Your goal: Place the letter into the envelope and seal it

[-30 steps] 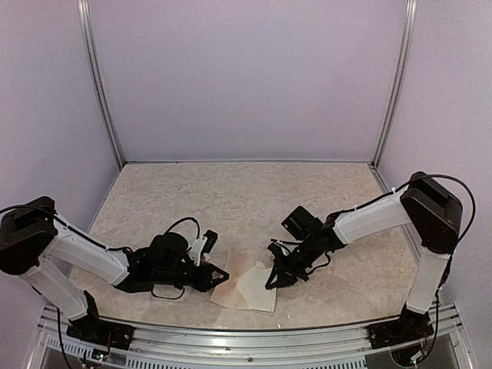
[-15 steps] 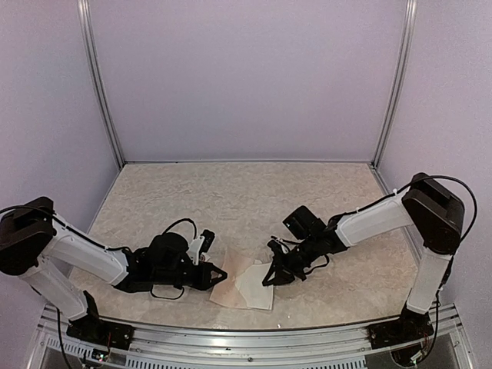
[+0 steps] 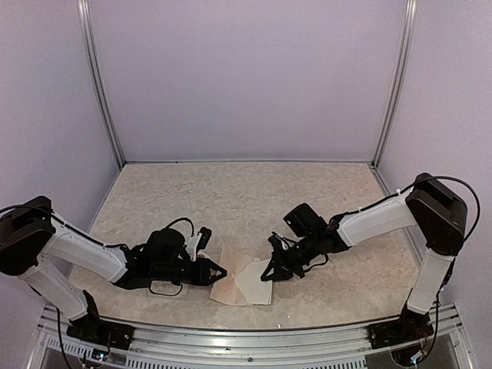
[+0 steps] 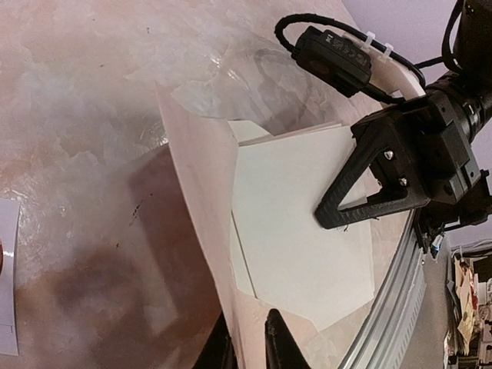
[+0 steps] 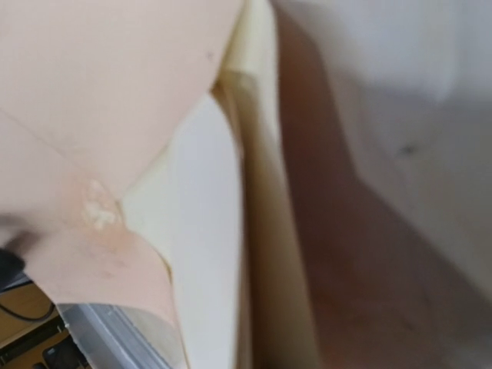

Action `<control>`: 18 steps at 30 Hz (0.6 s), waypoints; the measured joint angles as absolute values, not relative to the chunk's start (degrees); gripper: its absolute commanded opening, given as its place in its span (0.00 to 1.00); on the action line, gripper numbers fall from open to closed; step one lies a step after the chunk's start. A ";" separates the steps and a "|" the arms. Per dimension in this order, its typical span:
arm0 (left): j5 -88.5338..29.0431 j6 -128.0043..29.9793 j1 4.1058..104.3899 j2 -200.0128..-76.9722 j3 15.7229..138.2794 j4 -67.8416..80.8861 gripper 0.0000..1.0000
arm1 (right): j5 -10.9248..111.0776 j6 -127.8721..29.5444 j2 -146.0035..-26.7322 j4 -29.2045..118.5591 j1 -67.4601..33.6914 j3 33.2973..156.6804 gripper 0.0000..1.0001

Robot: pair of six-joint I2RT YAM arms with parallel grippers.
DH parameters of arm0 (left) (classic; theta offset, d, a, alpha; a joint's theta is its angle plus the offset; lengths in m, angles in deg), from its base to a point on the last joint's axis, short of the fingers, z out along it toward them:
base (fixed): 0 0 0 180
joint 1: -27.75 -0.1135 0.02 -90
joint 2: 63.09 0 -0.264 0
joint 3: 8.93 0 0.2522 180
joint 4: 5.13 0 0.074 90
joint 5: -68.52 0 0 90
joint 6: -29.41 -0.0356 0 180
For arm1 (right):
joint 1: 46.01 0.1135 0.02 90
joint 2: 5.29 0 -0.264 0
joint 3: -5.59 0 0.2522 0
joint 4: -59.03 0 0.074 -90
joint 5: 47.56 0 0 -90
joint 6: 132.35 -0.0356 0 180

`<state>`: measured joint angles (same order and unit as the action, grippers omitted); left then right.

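Note:
The pale pink envelope (image 3: 229,283) lies near the table's front edge with its flap (image 4: 201,173) raised. My left gripper (image 3: 218,270) is slightly open at the envelope's lower edge, and the pink paper runs between the fingertips (image 4: 278,338). The white letter (image 3: 257,287) lies partly inside the envelope's mouth, plain side up (image 4: 304,227). My right gripper (image 3: 270,272) is at the letter's right edge, with one black finger (image 4: 369,192) lying on top of the sheet. The right wrist view is blurred. It shows the letter's edge (image 5: 204,231) beside the pink envelope (image 5: 115,84); its own fingers are out of view.
A white sticker strip (image 4: 6,277) lies at the left edge of the left wrist view. Bare marbled table top (image 4: 231,73) lies beyond the envelope. The metal front rail (image 3: 246,338) runs just below the papers. Purple walls enclose the table.
My right gripper has moved left with the letter, sliding it further toward the envelope. My left gripper has shifted slightly and has begun to open at the envelope.

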<state>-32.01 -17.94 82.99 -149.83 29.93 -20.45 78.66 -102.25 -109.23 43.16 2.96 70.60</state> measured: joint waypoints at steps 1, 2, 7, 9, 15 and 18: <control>-32.20 -17.72 82.82 -149.91 29.93 -20.43 0.18 | 78.40 -102.25 -109.25 42.94 2.96 70.60 0.00; -32.51 -17.57 82.66 -150.11 29.93 -20.45 0.22 | 78.14 -102.23 -109.32 42.64 2.96 70.60 0.00; -33.49 -16.98 82.03 -151.60 29.93 -20.41 0.14 | 76.94 -102.01 -109.82 40.76 2.96 70.69 0.00; -33.73 -16.50 81.75 -152.16 29.93 -20.39 0.06 | 76.43 -101.85 -110.10 39.84 2.96 70.88 0.00; -34.98 -16.52 81.16 -153.32 29.93 -20.54 0.00 | 75.89 -101.77 -111.00 38.46 2.96 72.13 0.00; -35.51 -16.50 81.00 -154.00 29.93 -20.76 0.00 | 75.93 -101.77 -111.74 38.55 2.98 73.24 0.00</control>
<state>-35.51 -16.50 81.00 -154.00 29.93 -20.76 75.93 -101.77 -111.74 38.55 2.98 73.24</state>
